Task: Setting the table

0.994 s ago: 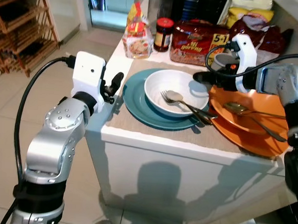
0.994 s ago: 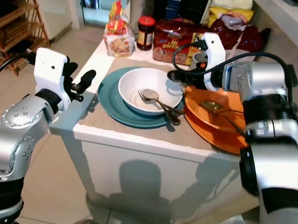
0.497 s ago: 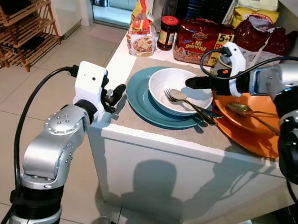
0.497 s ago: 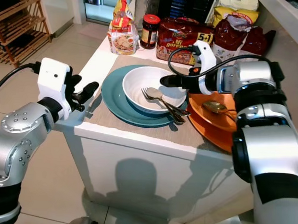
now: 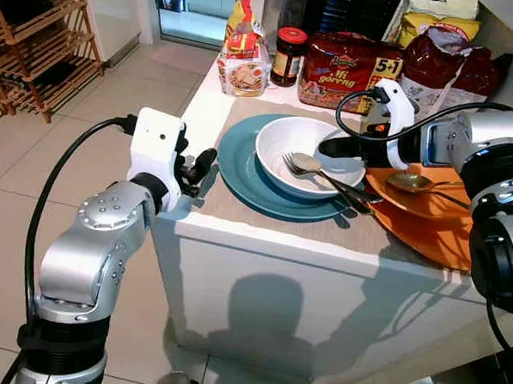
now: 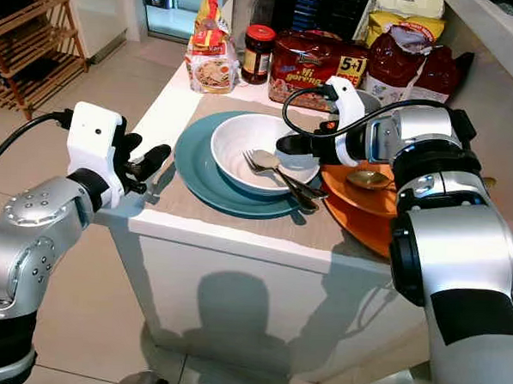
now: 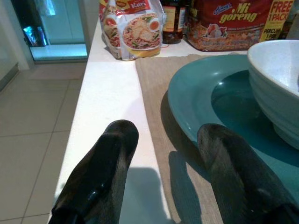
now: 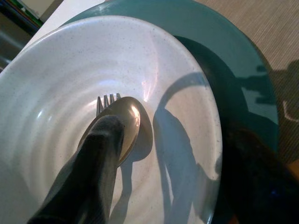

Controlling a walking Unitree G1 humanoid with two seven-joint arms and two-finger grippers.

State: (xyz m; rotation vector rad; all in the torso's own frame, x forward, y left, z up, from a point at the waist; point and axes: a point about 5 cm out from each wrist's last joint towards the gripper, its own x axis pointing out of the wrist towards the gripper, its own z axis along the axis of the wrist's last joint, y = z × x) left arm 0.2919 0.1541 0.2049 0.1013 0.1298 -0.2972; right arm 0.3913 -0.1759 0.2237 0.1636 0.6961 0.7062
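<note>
White table (image 5: 263,235) fills the frame's centre, its near edge running lower left to right; open tiled floor (image 5: 33,189) lies at left. A beige mat (image 5: 239,204) covers the table top, stopping short of the left edge, where a bare white strip remains. Teal plate (image 5: 240,170) sits centre on the mat, its left rim near the mat's edge. Orange plate (image 5: 427,227) lies right of it, close to the near table edge. White bowl (image 5: 285,142) rests on the teal plate, holding a fork (image 5: 292,168) and spoon (image 5: 308,165) whose handles cross the bowl's near rim. Another spoon (image 5: 412,183) lies in the orange plate. Food packets (image 5: 349,68) and a jar (image 5: 289,56) crowd the far edge.

Right gripper (image 5: 336,147) hovers over the bowl's right rim, fingers apart, one inside and one outside, holding nothing. Left gripper (image 5: 202,165) sits at the table's left edge, fingers spread, empty.
</note>
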